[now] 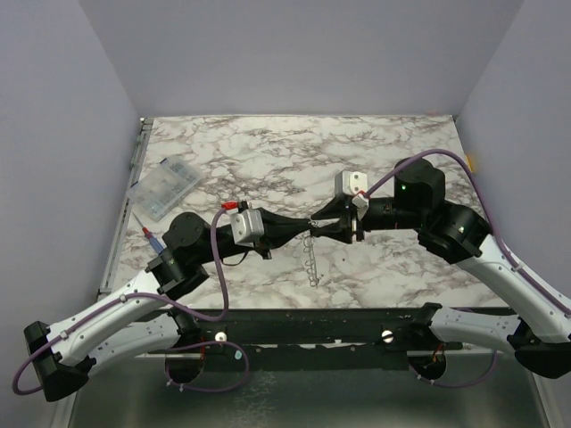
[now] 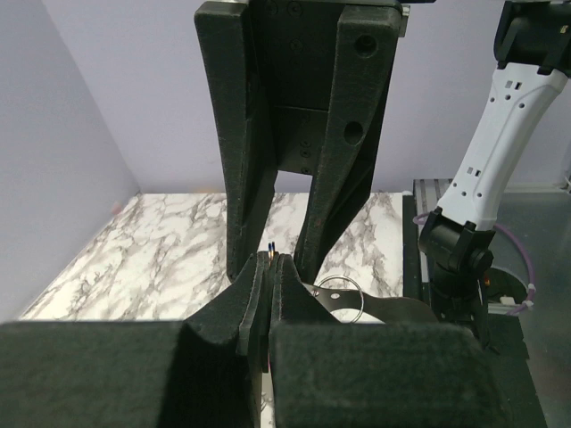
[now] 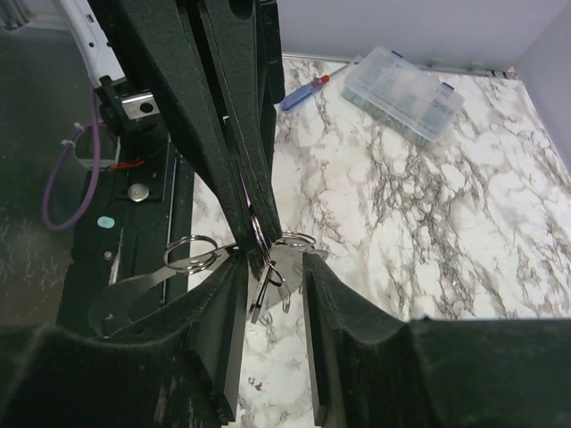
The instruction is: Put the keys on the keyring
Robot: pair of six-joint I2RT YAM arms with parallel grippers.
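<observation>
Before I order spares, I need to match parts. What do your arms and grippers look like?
The left arm and right arm have white shells over black joints, with purple cables looping alongside. The left gripper and right gripper have black, tapered fingers; a grey camera block sits on each wrist.

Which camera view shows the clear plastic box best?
Right wrist: the clear plastic box fills more of the frame, unobstructed. Top external shows it whole but smaller. Left wrist does not show it.
</observation>
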